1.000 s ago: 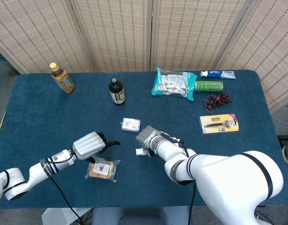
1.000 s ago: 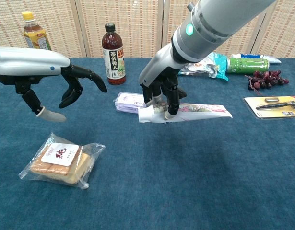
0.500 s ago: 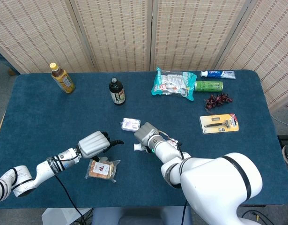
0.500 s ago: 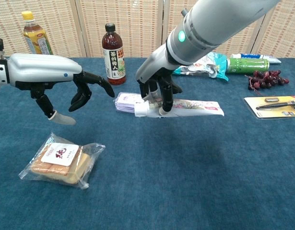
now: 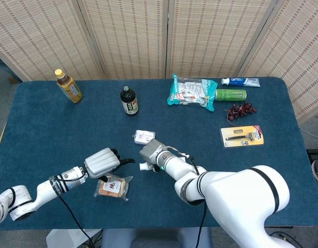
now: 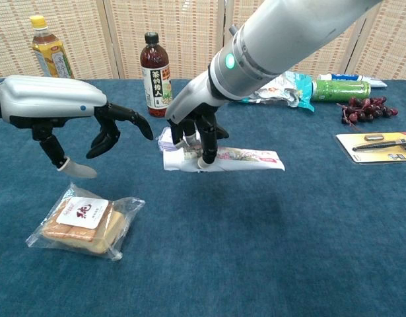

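My right hand grips the tube by its cap end, off the table. My left hand hangs open just beside it. Next: I'd guess a handover, fingers closing on the cap.

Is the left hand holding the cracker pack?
No, the left hand hovers open above the cracker pack.

Small packet close behind toothpaste tube

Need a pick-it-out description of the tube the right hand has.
Above the blue table, look near the front centre, where the right robot hand grips one end of a white tube. It is held in the air just in front of a small pale packet, and it is long, thin and flower-printed.
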`<act>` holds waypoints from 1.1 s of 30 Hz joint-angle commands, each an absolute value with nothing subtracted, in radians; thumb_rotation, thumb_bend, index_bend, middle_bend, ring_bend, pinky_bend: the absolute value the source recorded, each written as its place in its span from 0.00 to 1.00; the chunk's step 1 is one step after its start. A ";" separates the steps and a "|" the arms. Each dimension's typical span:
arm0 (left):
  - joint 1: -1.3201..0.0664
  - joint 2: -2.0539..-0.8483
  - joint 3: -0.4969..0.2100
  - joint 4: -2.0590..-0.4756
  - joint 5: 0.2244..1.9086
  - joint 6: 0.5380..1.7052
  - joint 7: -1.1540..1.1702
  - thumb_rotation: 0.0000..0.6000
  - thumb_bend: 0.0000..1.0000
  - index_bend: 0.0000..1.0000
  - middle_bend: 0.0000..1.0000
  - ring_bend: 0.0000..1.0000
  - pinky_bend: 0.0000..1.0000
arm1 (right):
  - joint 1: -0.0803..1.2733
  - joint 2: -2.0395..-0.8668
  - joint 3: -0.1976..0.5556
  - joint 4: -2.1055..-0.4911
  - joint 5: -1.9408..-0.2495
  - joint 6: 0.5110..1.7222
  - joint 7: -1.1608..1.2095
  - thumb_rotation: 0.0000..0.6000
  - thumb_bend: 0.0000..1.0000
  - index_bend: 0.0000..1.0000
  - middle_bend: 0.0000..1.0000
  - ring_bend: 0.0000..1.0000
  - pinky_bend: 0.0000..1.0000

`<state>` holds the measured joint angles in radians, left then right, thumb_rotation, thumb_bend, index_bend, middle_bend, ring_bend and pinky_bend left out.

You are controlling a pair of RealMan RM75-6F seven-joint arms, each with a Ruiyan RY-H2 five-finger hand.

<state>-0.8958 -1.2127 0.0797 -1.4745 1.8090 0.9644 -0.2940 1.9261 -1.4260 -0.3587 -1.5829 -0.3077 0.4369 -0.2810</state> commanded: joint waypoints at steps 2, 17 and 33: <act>-0.893 -1.194 0.095 -1.494 1.825 0.981 -0.308 1.00 0.23 0.17 0.66 0.54 0.38 | 1.857 -1.411 -0.296 -1.564 -0.422 0.408 -0.248 1.00 1.00 0.85 0.76 0.70 0.53; -0.908 -1.201 0.116 -1.510 1.850 0.973 -0.293 1.00 0.23 0.16 0.66 0.54 0.38 | 1.715 -1.412 -0.172 -1.463 -0.657 0.301 -0.141 1.00 1.00 0.85 0.76 0.71 0.53; -0.909 -1.244 0.140 -1.442 1.892 1.044 -0.370 1.00 0.23 0.14 0.64 0.53 0.38 | 1.668 -1.408 -0.117 -1.447 -0.771 0.238 -0.062 1.00 1.00 0.85 0.76 0.71 0.52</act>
